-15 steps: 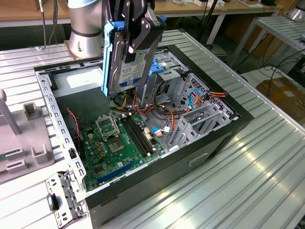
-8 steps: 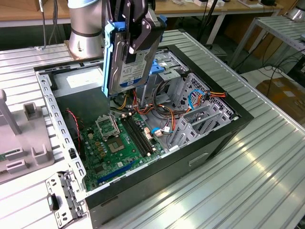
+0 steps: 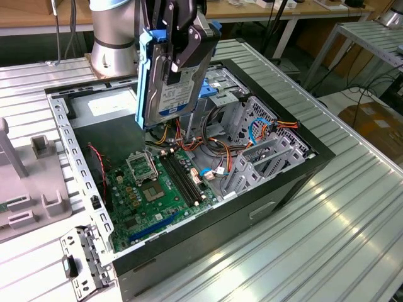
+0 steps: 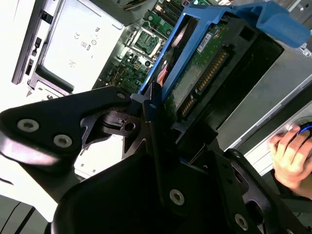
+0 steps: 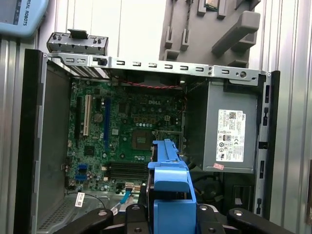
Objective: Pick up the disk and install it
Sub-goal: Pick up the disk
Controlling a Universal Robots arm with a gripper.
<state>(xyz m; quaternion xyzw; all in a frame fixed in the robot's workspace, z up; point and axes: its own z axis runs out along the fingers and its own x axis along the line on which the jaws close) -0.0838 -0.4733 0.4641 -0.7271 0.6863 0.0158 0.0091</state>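
Observation:
The disk (image 3: 170, 82) hangs on end above the open computer case (image 3: 318, 157), a dark slab with a white label inside a light-blue carrier. My gripper (image 3: 189, 34) is shut on its upper part, black fingers pressing both flat faces. In the second wrist view the disk (image 4: 204, 63) shows its green circuit board and connector, with the gripper (image 4: 158, 114) clamped on its near end. In the first wrist view the blue carrier edge (image 5: 170, 195) sits between the gripper (image 5: 170, 217) links, over the case interior.
Inside the case lie the green motherboard (image 3: 151, 189), orange and blue cables, a metal drive cage (image 3: 258, 132) and a grey power supply (image 5: 229, 134). A grey fixture (image 3: 31, 189) stands at the exterior view's left. A person's hand (image 4: 292, 156) rests beyond the case.

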